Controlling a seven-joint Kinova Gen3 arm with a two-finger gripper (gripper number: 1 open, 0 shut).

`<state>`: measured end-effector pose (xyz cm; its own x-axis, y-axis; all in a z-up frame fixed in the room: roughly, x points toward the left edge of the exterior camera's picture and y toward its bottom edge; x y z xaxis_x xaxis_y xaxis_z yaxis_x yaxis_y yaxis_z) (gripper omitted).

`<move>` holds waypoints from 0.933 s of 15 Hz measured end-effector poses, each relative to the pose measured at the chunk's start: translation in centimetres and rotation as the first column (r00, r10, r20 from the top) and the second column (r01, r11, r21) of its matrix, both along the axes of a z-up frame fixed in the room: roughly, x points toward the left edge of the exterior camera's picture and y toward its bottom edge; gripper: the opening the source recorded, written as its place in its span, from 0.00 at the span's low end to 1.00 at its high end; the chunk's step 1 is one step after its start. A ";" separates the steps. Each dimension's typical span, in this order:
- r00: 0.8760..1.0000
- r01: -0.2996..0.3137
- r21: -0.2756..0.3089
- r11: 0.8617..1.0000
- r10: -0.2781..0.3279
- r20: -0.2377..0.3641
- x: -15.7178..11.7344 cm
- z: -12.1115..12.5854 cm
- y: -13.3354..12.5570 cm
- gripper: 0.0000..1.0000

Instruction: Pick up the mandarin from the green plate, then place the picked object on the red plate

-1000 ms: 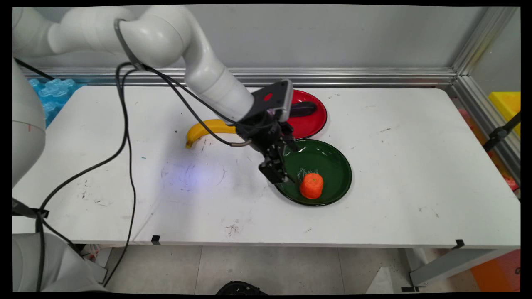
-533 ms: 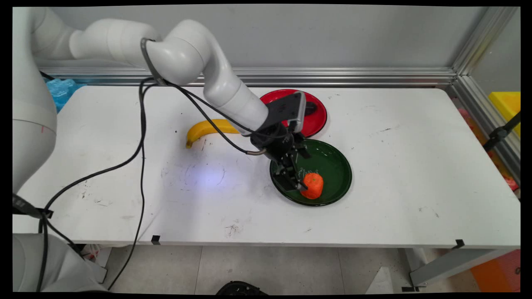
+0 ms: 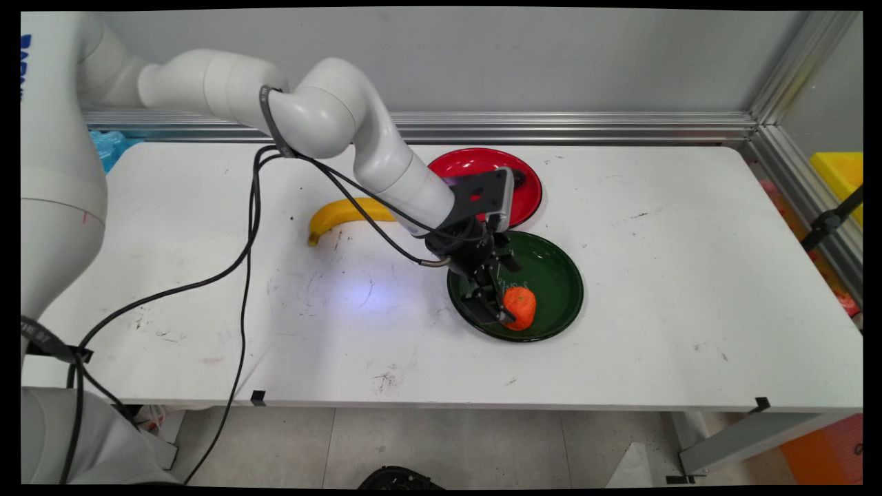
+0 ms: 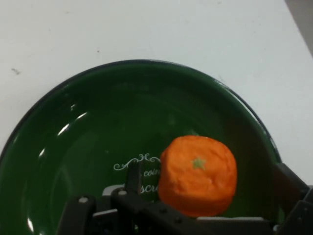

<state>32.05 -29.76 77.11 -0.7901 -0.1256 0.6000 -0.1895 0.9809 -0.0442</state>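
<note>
the hand [image 3: 501, 311] is spread around the orange [image 3: 519, 307], which sits in the green plate [image 3: 561, 275] between its fingers [image 4: 288, 183].

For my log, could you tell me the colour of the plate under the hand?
Dark green plate, clearest in the hand view.

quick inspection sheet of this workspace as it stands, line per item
surface: white table, scuffed and marked, small black tabs on the near edge
job's things: orange toy fruit standing in the green plate, near its front rim; white lettering on the plate's floor
clutter: banana lying on the table left of the plates; red plate behind the green one with a dark object on it, mostly hidden by the arm
grippers: gripper down in the green plate with a finger on each side of the orange fruit, open
cables: black cables hanging from the arm, trailing off the table's near left edge
surroundings: grey wall, aluminium rail, yellow bin at right
</note>
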 end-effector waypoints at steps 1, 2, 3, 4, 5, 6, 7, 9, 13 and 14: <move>1.000 -0.001 0.001 1.000 0.001 0.000 0.0 -0.2 -0.1 1.00; 1.000 -0.003 0.002 1.000 0.003 0.000 -0.1 -0.5 -0.2 1.00; 1.000 -0.004 0.003 1.000 0.004 0.000 -0.1 -0.7 -0.3 1.00; 1.000 -0.006 0.004 1.000 0.006 0.000 -0.1 -1.0 -0.5 1.00; 1.000 -0.007 0.005 1.000 0.007 0.000 -0.1 -1.2 -0.6 1.00; 1.000 -0.008 0.006 1.000 0.008 -0.001 -0.1 -1.3 -0.6 1.00; 1.000 -0.010 0.008 1.000 0.010 -0.001 -0.2 -1.6 -0.7 1.00; 1.000 -0.010 0.012 1.000 0.010 -0.002 -0.2 -2.0 -0.9 1.00; 1.000 -0.004 0.018 1.000 0.004 -0.006 -0.3 -2.5 -1.1 0.00; 1.000 -0.001 0.020 1.000 0.001 -0.009 -0.4 -2.6 -1.2 0.00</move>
<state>31.69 -30.92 74.48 -0.7845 -0.1387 0.6044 -0.1911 0.9813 -0.0229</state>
